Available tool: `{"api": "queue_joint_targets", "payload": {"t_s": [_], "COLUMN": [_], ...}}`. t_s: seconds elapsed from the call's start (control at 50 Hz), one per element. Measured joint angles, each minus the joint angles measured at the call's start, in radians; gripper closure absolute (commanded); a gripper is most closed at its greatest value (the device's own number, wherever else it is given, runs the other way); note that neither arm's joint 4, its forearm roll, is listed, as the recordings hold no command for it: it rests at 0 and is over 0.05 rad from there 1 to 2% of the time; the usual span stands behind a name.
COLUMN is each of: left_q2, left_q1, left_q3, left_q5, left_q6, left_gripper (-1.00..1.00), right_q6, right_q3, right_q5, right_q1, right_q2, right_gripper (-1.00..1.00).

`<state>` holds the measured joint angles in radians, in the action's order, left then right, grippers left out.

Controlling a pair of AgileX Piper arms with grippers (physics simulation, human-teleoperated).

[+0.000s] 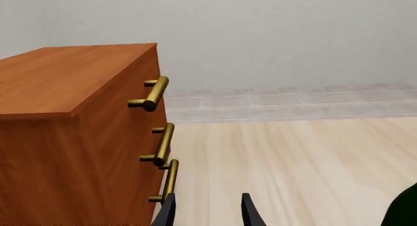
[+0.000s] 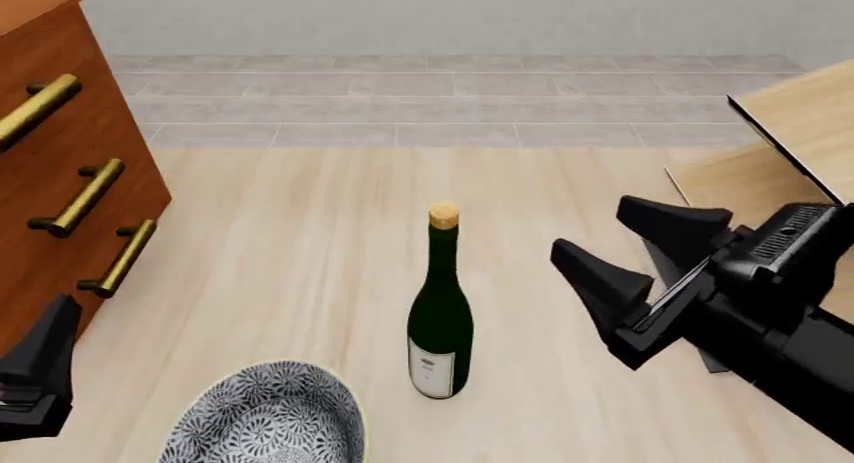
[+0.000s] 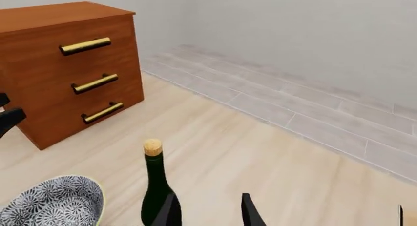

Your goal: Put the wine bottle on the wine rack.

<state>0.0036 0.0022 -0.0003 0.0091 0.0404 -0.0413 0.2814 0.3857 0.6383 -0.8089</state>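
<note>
So far, not much of the job is done. The wine bottle [image 2: 441, 313] stands upright on the table [image 2: 307, 263], near the middle, and nothing is holding it. The right gripper [image 2: 627, 258] is just to the right of the bottle with its jaws wide open and empty. It looks ready to close in on the bottle. The left gripper [image 2: 38, 368] sits at the near left edge by the drawer cabinet [image 2: 67, 183]. Its jaws are wide open and hold nothing.

The wine rack [image 2: 787, 133] is at the far right, well apart from the bottle. Grabbing, lifting, carrying and setting down are all left to do.

The bottle has a small white label [image 2: 431, 368] low down. Its writing is too small to read. A patterned bowl [image 2: 267, 423] sits near the bottle, to its left.
</note>
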Motion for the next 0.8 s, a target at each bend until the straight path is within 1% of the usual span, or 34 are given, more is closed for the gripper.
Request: {"api": "queue_joint_targets", "payload": {"t_s": [0.36, 0.8], "left_q2": [-0.002, -0.002], "left_q1": [0.007, 0.007], "left_q3": [0.000, 0.000], "left_q5": [0.003, 0.011], "left_q6": [-0.006, -0.011], "left_gripper": [-1.00, -1.00], "right_q6": [0.000, 0.003], "right_q3": [0.021, 0.034], "right_q5": [0.056, 0.137], "right_q1": [0.065, 0.102], "right_q2": [-0.088, -0.184], "right_gripper": [-1.00, -1.00]}}
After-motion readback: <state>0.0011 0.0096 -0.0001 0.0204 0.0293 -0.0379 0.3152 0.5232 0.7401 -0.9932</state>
